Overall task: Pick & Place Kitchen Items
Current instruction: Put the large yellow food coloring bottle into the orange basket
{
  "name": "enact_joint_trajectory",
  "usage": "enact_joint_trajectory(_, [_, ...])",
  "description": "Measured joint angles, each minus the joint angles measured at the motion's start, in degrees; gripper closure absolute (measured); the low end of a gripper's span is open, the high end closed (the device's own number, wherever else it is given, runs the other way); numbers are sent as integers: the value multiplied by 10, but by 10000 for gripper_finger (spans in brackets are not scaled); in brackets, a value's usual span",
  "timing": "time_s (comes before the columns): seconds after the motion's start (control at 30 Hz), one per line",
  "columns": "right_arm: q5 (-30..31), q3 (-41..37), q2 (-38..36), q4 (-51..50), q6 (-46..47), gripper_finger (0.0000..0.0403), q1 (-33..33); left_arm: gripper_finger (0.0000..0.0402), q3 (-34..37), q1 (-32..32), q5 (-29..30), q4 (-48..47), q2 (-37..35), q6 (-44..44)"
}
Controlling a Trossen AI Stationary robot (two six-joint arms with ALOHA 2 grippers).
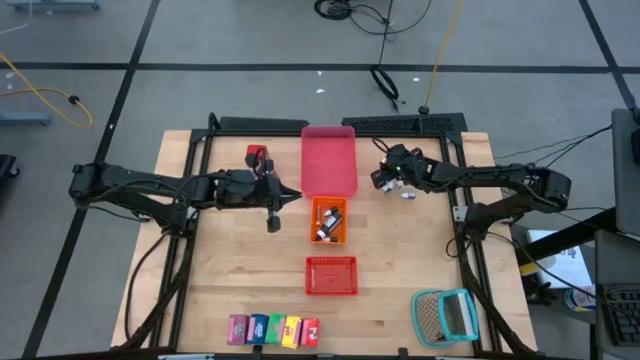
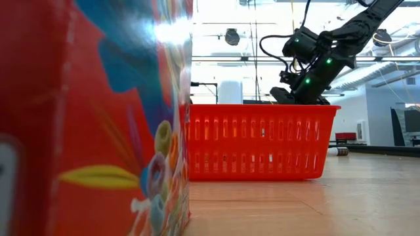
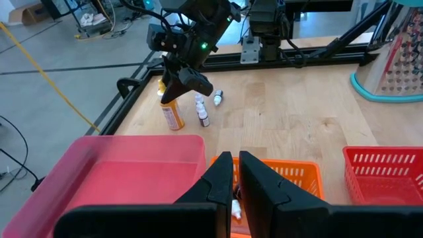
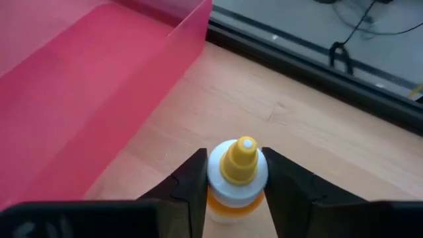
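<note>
A small orange bottle (image 3: pixel 172 116) with a yellow nozzle and a white cap (image 4: pixel 238 173) stands upright on the table, right of the pink tray (image 1: pixel 329 160). My right gripper (image 4: pixel 236 165) comes down on it from the right and is shut on its cap. Three tiny bottles (image 3: pixel 202 112) are beside it, two standing, one lying. My left gripper (image 3: pixel 234 177) hangs shut and empty left of the orange basket (image 1: pixel 328 220), which holds small bottles. A red container (image 1: pixel 257 154) sits left of the tray. A row of cartons (image 1: pixel 273 329) lines the near edge. My right gripper pinches the bottle's white cap (image 4: pixel 259 182) between its two fingers, one on each side, just under the yellow nozzle. The fingers slant down from the table's right side. The bottle is upright, its base on the table.
A red basket (image 1: pixel 331 275) sits nearer than the orange one. A teal-framed mesh item (image 1: pixel 446 315) lies at the near right corner. In the low view a carton (image 2: pixel 92 118) fills the left foreground. Bare wood lies between the baskets and the right arm.
</note>
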State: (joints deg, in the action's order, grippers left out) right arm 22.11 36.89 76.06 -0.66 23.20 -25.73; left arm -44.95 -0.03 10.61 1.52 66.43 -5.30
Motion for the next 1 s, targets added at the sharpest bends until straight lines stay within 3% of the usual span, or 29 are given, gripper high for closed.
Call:
enact_joint_trajectory(0.53, [-88,-1,-112,36,-5,291,104,371,0,0,0,0,0,0])
enact_joint_trajectory(0.73, [-149,-1,-108,119,-6,291,158,371,0,0,0,2,0,0])
enact_joint_trajectory(1.0, [-149,0,-89,170,-12,291,208,371,0,0,0,3,0,0])
